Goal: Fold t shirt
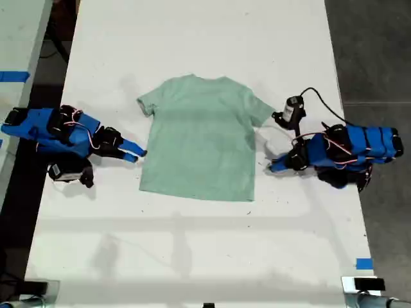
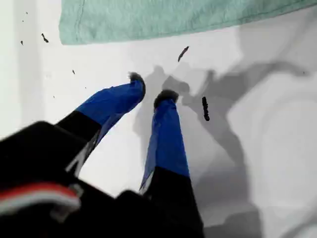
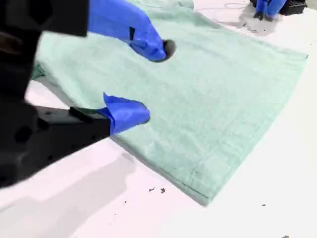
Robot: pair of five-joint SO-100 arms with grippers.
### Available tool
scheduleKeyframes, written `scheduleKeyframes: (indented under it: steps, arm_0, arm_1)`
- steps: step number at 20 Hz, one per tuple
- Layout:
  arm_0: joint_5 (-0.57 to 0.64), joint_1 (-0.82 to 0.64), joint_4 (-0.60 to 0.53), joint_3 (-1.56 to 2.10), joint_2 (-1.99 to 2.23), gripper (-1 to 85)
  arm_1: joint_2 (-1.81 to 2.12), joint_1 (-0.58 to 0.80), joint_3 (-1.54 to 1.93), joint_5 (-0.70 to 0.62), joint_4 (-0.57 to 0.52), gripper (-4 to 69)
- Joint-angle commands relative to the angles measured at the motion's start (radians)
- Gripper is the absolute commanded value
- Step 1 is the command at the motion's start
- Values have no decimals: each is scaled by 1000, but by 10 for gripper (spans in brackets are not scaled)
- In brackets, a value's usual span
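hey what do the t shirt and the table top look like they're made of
The t shirt: soft knit cloth, probably cotton, matte pale mint; a fine fabric texture and a stitched hem show in the second wrist view. The table: a smooth, hard white surface, perhaps laminate or painted board; it shows a faint sheen and soft shadows, so I cannot say which.

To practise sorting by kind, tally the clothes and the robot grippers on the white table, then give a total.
t shirt: 1
Grippers: 2, my first gripper and my second gripper
Total: 3
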Motion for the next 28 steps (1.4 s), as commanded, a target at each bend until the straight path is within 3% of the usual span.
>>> scheduleKeyframes:
  steps: [1,3,4,5,6,7,8,9,12,14,17,21,24,26,28]
  arm_0:
    - [281,-172,-3,41,17,386]
    - [267,-189,-5,41,18,302]
    - [279,-187,-18,41,18,313]
    - [376,-179,-37,41,18,81]
    - [405,-178,-15,41,18,18]
    - [383,-221,-3,41,18,15]
    - [383,-245,-6,41,18,6]
    - [383,-252,-29,41,18,-2]
    - [373,-207,-64,41,21,-3]
    - [379,-252,-74,41,21,-3]
    - [374,-420,-23,41,21,1]
    - [337,-488,-5,41,20,34]
    - [337,-479,-5,41,20,5]
    - [337,-480,-5,41,20,-1]
    - [339,-479,-5,41,20,-2]
  arm_1:
    - [12,137,52,462,-6,69]
    - [12,106,52,606,-6,73]
    - [12,66,52,718,-6,77]
    - [12,20,52,871,-6,91]
    - [12,-18,52,960,-6,154]
    - [12,-34,52,946,-6,204]
    - [12,-37,52,905,-6,209]
    - [12,-20,52,759,-6,147]
    - [14,46,58,726,-21,14]
    - [15,107,-35,604,-23,18]
    - [-126,345,-314,466,72,141]
    - [-726,669,-568,247,-86,262]
    - [-1048,881,-704,170,-216,277]
    - [-1223,965,-761,199,-313,266]
    - [-1331,960,-764,255,-454,255]
